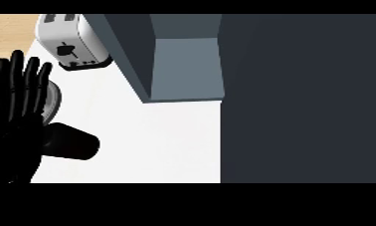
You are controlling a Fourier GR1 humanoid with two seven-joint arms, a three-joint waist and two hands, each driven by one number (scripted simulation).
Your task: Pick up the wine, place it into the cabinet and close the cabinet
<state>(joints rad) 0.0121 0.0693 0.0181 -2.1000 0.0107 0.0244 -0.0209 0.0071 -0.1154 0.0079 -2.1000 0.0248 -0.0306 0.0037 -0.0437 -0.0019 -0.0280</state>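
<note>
My left hand (22,120) shows at the view's left edge, open, fingers straight and pointing up, thumb (72,143) sticking out to the right. It holds nothing. The grey cabinet (132,56) stands at the top centre, and its lighter inner wall (187,65) shows. A broad dark panel (297,98), which looks like the cabinet's door, fills the whole right side of the view. I see no wine bottle anywhere. My right hand is out of view.
A white toaster (70,41) stands at the back left on the white counter (158,140). A grey round object (53,101) is partly hidden behind my left fingers. A strip of wooden surface (18,26) shows at the top left.
</note>
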